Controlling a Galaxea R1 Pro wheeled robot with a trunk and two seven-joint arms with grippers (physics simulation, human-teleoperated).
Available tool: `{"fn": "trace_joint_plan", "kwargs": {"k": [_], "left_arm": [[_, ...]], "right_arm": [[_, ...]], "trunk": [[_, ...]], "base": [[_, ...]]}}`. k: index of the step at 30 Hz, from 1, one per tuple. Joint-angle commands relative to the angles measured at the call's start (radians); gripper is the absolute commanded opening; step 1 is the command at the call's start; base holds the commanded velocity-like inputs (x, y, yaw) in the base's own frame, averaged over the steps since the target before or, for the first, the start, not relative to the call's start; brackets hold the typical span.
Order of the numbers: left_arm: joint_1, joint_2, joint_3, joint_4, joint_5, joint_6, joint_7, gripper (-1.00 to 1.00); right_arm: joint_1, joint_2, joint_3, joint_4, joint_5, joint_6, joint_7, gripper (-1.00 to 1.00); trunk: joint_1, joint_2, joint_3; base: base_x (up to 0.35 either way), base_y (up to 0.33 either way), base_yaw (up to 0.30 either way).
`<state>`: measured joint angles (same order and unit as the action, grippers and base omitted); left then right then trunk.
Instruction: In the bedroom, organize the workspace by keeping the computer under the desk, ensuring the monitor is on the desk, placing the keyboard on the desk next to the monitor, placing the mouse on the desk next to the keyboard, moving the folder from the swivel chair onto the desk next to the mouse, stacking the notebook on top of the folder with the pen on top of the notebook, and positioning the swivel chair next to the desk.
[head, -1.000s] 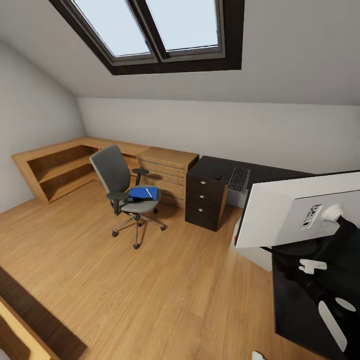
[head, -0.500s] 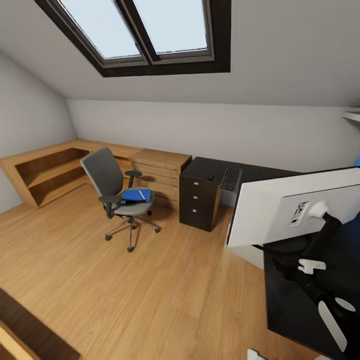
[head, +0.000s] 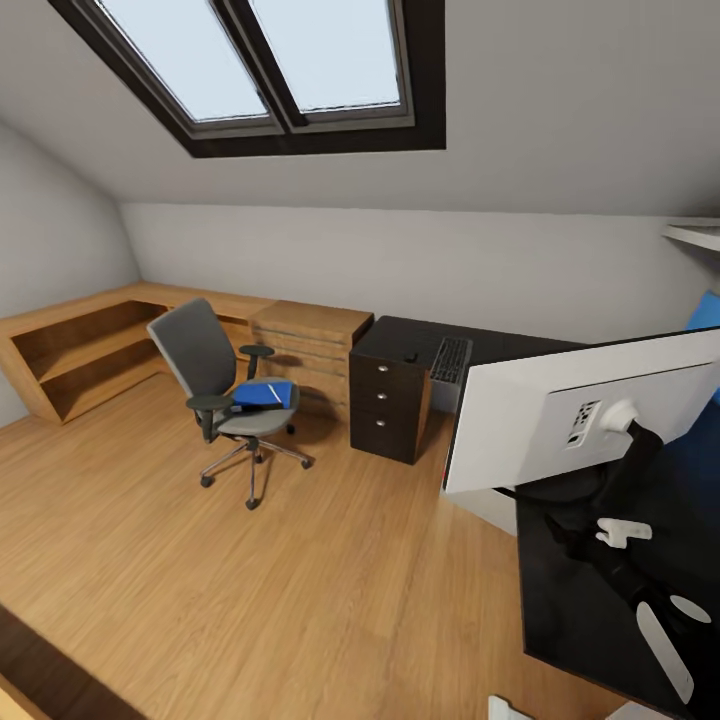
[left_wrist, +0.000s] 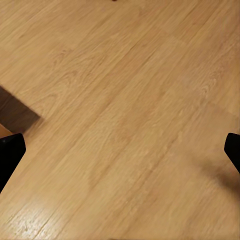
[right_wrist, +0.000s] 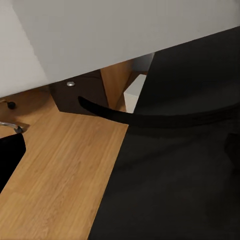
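Grey swivel chair (head: 225, 390) left of centre in the head view, standing apart from the black desk (head: 395, 338), with a wooden drawer cabinet (head: 312, 340) between the two. Blue folder (head: 262, 393) lying flat on the seat; a pale streak on it, too small to name. Keyboard (head: 450, 360) and mouse (head: 411, 356) on the desk top near the middle of the frame; monitor (head: 580, 420) at the right, showing its pale back. Left gripper (left_wrist: 120, 150) spread wide over bare wooden floor (head: 300, 580), nothing between its fingertips (left_wrist: 10, 155). Right gripper (right_wrist: 120, 150) apparently wide too and empty, hanging over the desk's edge by the monitor's round foot (right_wrist: 150, 119). Probably a drive toward the chair for the folder. Best to swing the right arm clear of the monitor before rolling, approach from the open floor at lower left, stop square to the seat front, and come in low between the armrests so the folder slides off flat.
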<state>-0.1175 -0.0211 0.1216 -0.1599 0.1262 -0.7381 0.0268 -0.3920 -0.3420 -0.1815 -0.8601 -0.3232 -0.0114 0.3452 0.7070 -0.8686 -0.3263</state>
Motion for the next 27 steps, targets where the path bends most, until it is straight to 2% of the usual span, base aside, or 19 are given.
{"fn": "trace_joint_plan", "kwargs": {"k": [1,6,17,27], "left_arm": [[-0.001,0.0,0.003,0.0,0.0,-0.003,0.001,1.0],[-0.001,0.0,0.003,0.0,0.0,-0.003,0.001,1.0],[-0.001,0.001,0.003,0.0,0.0,-0.003,0.001,1.0],[-0.001,0.0,0.003,0.0,0.0,-0.003,0.001,1.0]], "right_arm": [[-0.001,0.0,-0.001,0.001,-0.008,-0.001,0.006,1.0],[-0.001,0.0,-0.001,0.001,-0.008,-0.001,0.006,1.0],[-0.001,0.0,-0.001,0.001,-0.008,-0.002,0.006,1.0],[-0.001,0.0,-0.002,0.001,-0.008,-0.003,0.006,1.0]], "trunk": [[0.0,-0.001,-0.001],[0.0,-0.001,-0.001],[0.0,-0.001,-0.001],[0.0,-0.001,0.005]], "base": [[-0.016,0.0,-0.008],[-0.098,0.0,-0.004],[-0.22,0.0,-0.001],[-0.035,0.0,-0.081]]}}
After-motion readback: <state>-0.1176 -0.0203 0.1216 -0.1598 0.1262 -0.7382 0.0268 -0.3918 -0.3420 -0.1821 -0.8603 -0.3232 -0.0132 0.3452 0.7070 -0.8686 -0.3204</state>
